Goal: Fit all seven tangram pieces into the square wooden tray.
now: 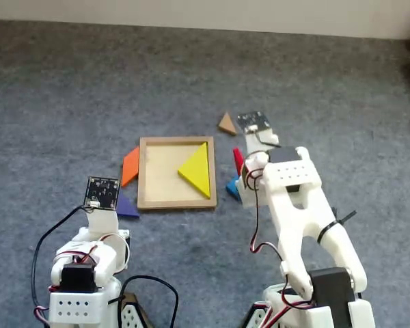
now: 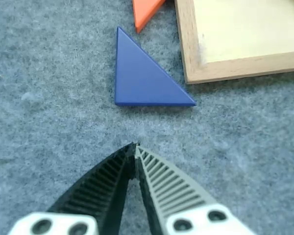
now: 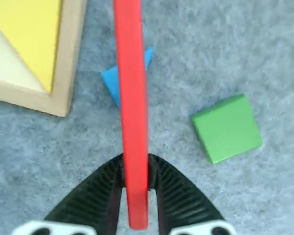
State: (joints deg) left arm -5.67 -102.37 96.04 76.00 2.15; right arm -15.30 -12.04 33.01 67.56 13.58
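Presently, item by item:

- Right arm: stretched forward along the right side of the tray [image 1: 178, 203] in the high view. The right gripper [image 3: 135, 160] has its jaws closed tight on a red piece [image 3: 131, 73], held on edge and upright between them.
- Left arm: folded back by the tray's near-left corner. The left gripper [image 2: 135, 147] has its jaws pressed together, tips meeting, with nothing held. It points at the carpet [image 1: 191, 68], just short of the dark blue triangle [image 2: 139, 76].
- Tray: holds the yellow triangle [image 1: 197, 169], long edge against the right wall and apex toward the middle. Bare wood shows to its left.
- Tray's left rim, outside: the orange piece [image 1: 130, 166] lies just beside it. The dark blue triangle sits just beside the near-left corner.
- Tray's right rim, outside: the light-blue piece [image 3: 110, 81] lies near it, partly behind the red piece. The green square [image 3: 227, 128] is farther out, apart from both.
- Far-right corner: the brown triangle [image 1: 226, 124] lies apart from the tray.
- Carpet: grey, running wide beyond the far rim.
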